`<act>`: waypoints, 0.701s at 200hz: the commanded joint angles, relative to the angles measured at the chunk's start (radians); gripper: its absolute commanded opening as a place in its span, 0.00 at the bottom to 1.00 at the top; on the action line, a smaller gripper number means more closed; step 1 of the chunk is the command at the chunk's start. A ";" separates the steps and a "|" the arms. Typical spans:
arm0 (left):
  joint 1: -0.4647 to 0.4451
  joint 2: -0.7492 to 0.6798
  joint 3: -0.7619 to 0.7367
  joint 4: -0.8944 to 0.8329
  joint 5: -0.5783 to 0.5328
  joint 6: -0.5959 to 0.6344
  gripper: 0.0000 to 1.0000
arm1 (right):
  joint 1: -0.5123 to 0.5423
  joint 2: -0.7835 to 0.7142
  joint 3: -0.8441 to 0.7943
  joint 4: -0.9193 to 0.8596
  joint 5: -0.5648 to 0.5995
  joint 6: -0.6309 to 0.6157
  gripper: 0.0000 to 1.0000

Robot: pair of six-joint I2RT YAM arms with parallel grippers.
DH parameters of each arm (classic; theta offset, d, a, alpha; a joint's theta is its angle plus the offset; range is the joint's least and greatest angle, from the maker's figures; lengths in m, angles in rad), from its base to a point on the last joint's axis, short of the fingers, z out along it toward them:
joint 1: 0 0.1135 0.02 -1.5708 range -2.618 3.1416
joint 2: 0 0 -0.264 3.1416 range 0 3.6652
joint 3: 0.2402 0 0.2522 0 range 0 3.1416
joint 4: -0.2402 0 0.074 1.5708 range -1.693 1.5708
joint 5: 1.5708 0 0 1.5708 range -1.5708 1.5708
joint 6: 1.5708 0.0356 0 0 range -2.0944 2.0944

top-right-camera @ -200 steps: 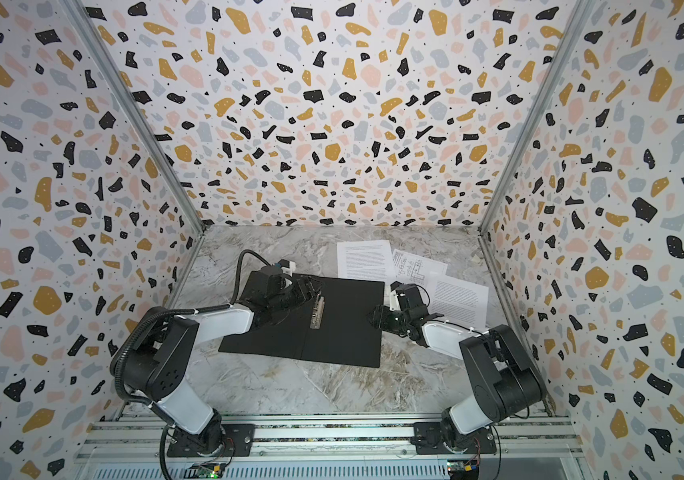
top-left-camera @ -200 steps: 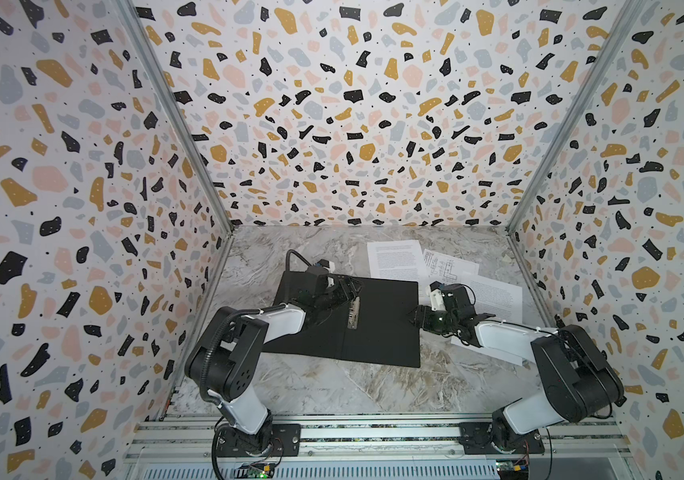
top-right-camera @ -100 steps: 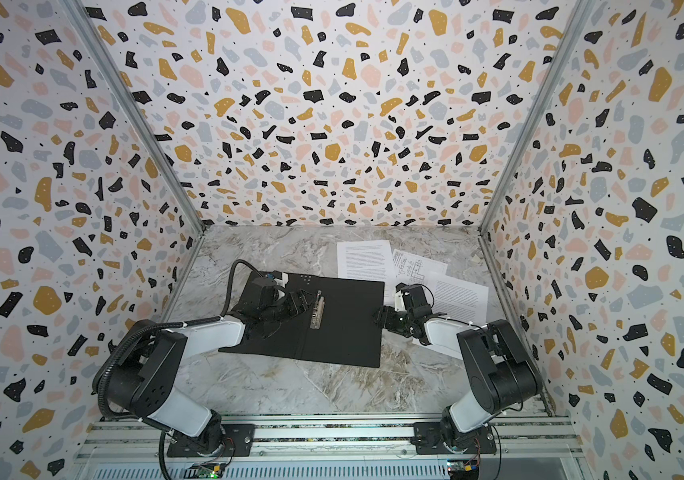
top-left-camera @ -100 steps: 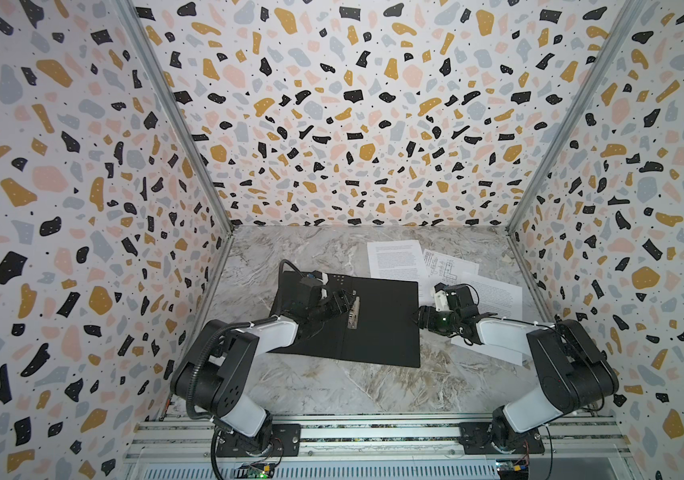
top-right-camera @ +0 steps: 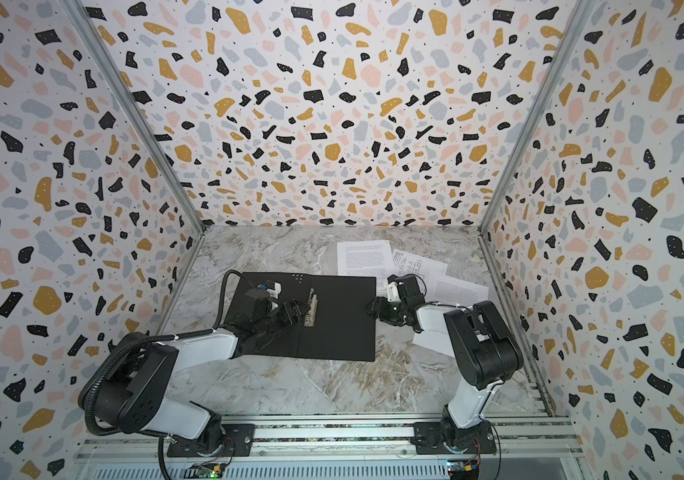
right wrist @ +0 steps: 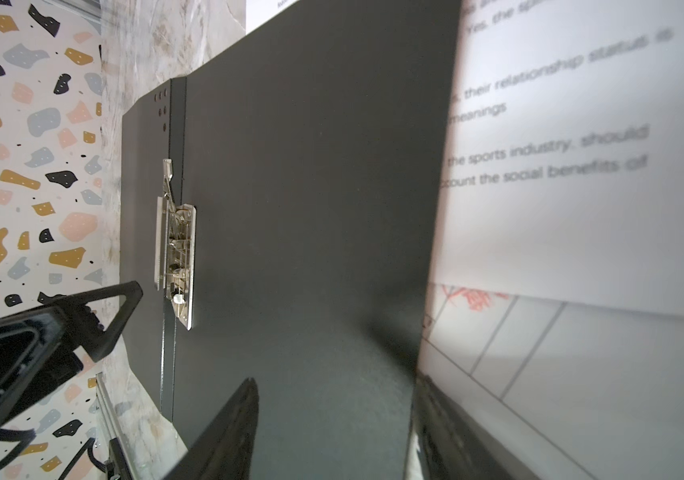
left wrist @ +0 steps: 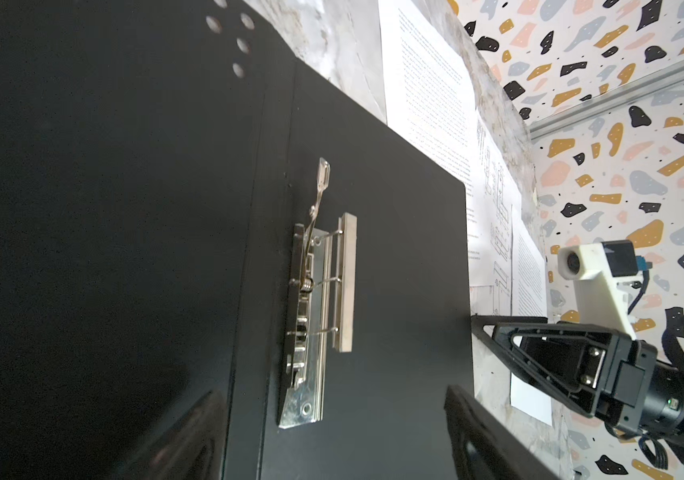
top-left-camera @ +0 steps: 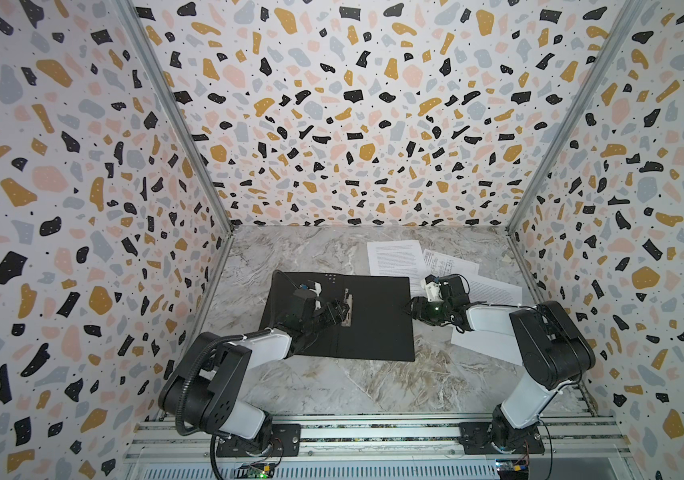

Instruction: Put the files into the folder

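The folder (top-left-camera: 377, 332) lies open and flat, black inside up, at the centre of both top views (top-right-camera: 340, 328) on the marble tabletop (top-left-camera: 332, 386).

From the lower left, the left arm (top-left-camera: 265, 345) stretches low over the folder's left half with its forearm nearly level. The left gripper (top-left-camera: 338, 309) sits just left of the metal spine clip (top-left-camera: 347, 307). In the left wrist view its jaws stand wide, with the near end of the clip (left wrist: 302, 411) between them. They hold nothing, and I cannot tell whether they touch the folder.

No writing shows on the folder, only six pale dots (top-left-camera: 332, 276) near its upper edge.

From the lower right, the right arm (top-left-camera: 490, 320) folds low and points left, with the right gripper (top-left-camera: 408, 307) at the folder's right edge. Its jaws are partly apart: one finger (right wrist: 232, 428) over the black surface, the other along the edge beside paper. No grip is visible.

The files lie right of the folder, toward the upper right of centre, overlapping one another:
- a text sheet (top-left-camera: 394, 257)
- a drawing sheet (top-left-camera: 450, 264)
- a second text sheet (top-left-camera: 494, 291), which runs under the right arm

On one sheet the right wrist view reads "their relationship status is", "the sports industry, should" and "the social benefits of".
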 commanded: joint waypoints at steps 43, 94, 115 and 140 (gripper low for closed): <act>0.006 -0.081 -0.033 0.041 -0.034 0.000 0.83 | 0.021 0.043 0.092 0.002 -0.056 0.028 0.59; 0.006 -0.193 -0.022 -0.049 -0.109 0.031 0.89 | 0.019 -0.019 0.090 -0.051 -0.002 0.012 0.61; -0.001 -0.210 -0.012 -0.049 -0.104 0.029 0.93 | 0.009 -0.085 0.065 -0.090 0.058 -0.006 0.63; -0.029 -0.203 0.014 -0.052 -0.108 0.033 0.94 | -0.018 -0.189 0.012 -0.133 0.153 -0.026 0.65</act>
